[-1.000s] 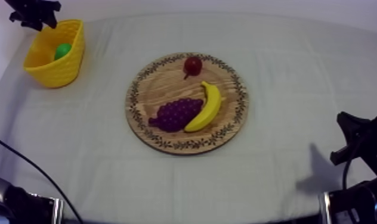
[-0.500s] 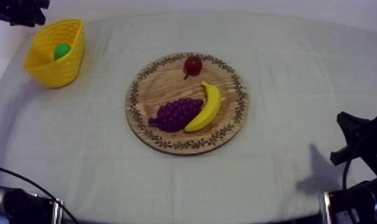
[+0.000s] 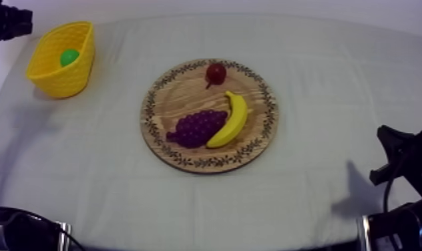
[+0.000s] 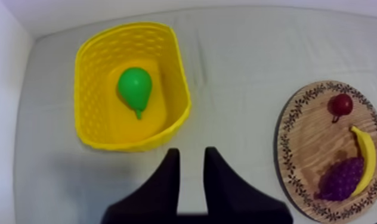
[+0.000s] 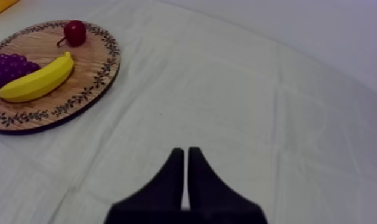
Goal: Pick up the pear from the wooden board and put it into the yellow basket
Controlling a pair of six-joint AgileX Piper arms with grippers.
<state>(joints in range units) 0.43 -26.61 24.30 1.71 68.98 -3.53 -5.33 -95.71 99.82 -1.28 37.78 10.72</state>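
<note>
left gripper point(image 4: 191, 152) hangs with fingers apart over the cloth point(image 4: 244, 59), just short of the yellow basket point(image 4: 89, 83), where the pear point(image 4: 135, 86) lies inside. off to its side the wooden board point(image 4: 304, 140) carries a small red fruit point(image 4: 340, 105), banana point(image 4: 366, 158) and grapes point(image 4: 340, 179); right gripper point(image 5: 185, 150) has its fingers lying together.

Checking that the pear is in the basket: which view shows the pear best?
The left wrist view: it looks down into the yellow basket, showing the whole pear on its floor. The top view shows a green patch above the basket wall; the right wrist view faces the wooden board.
</note>
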